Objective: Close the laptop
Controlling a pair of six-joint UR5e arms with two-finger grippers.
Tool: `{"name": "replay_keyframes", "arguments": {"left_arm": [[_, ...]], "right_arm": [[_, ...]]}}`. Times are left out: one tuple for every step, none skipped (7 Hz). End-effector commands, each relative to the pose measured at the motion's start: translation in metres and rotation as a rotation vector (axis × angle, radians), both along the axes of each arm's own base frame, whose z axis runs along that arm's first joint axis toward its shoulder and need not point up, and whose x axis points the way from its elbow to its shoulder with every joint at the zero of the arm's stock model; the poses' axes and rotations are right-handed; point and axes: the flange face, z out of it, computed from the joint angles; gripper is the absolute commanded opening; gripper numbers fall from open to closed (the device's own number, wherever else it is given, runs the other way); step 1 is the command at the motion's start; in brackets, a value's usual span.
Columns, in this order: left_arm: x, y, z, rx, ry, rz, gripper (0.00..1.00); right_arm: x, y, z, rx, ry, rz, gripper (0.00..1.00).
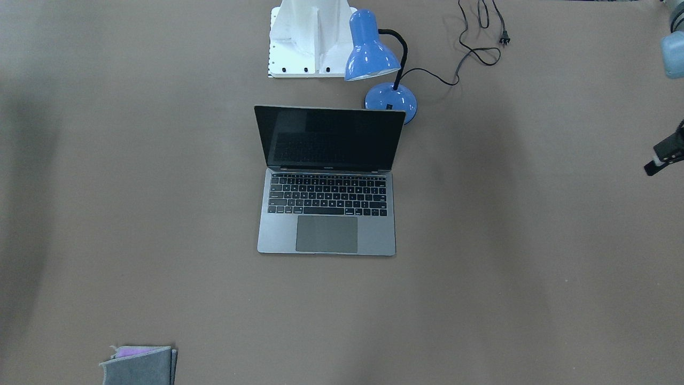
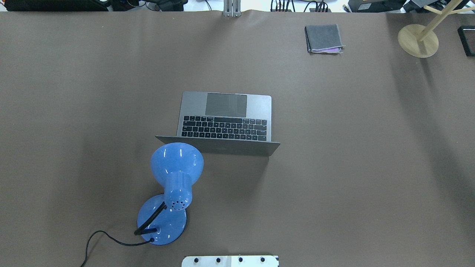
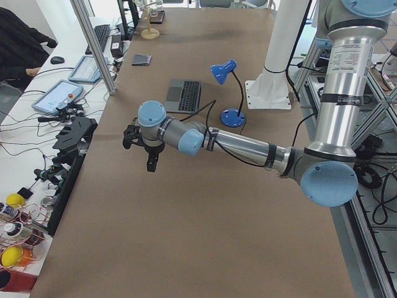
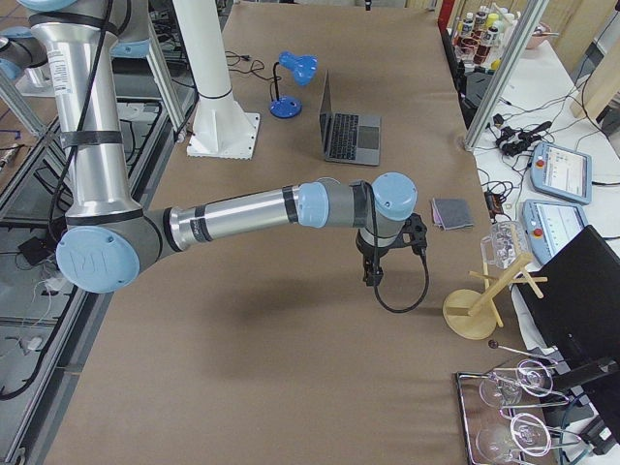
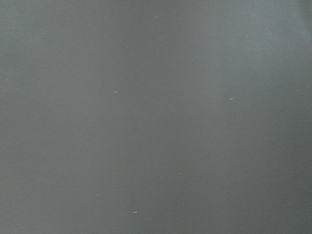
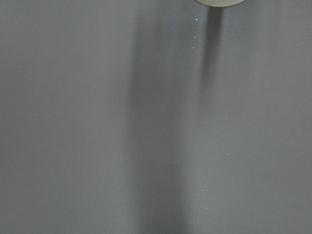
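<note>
The laptop (image 1: 326,214) lies open in the middle of the table, its dark screen upright and facing away from the robot's base; it also shows in the overhead view (image 2: 226,118). My left gripper (image 3: 151,164) hangs over bare table far to the laptop's side; part of it shows at the right edge of the front view (image 1: 662,155). I cannot tell whether it is open or shut. My right gripper (image 4: 371,276) hangs over bare table at the other end, near the cloth; I cannot tell its state. Both wrist views show only table, but for the edge of the wooden stand's base in the right one.
A blue desk lamp (image 1: 374,59) stands just behind the laptop's lid, its cord trailing off (image 1: 470,53). The white arm pedestal (image 1: 307,37) is beside it. A folded grey cloth (image 2: 323,38) and a wooden stand (image 2: 417,40) sit at the near left.
</note>
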Motion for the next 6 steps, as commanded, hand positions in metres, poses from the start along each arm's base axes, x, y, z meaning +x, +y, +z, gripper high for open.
{"name": "replay_keyframes", "arguments": {"left_arm": [[0.093,0.000,-0.073,-0.018,0.083,0.063,0.81],[0.130,0.005,-0.097,-0.051,0.133,0.052,0.60],[0.172,0.023,-0.105,-0.053,0.174,0.084,0.30],[0.193,0.038,-0.101,-0.064,0.190,0.107,0.00],[0.204,0.046,-0.101,-0.073,0.195,0.137,0.00],[0.217,0.057,-0.105,-0.080,0.207,0.178,0.00]], "right_arm": [[-0.068,-0.010,-0.055,-0.025,-0.132,-0.051,0.99],[-0.116,0.001,-0.091,-0.087,-0.143,-0.038,0.91],[-0.162,0.015,-0.119,-0.151,-0.166,-0.006,0.63],[-0.211,0.030,-0.142,-0.160,-0.207,-0.016,0.28],[-0.252,0.049,-0.153,-0.150,-0.209,-0.018,0.04],[-0.288,0.071,-0.162,-0.161,-0.237,-0.047,0.00]]}}
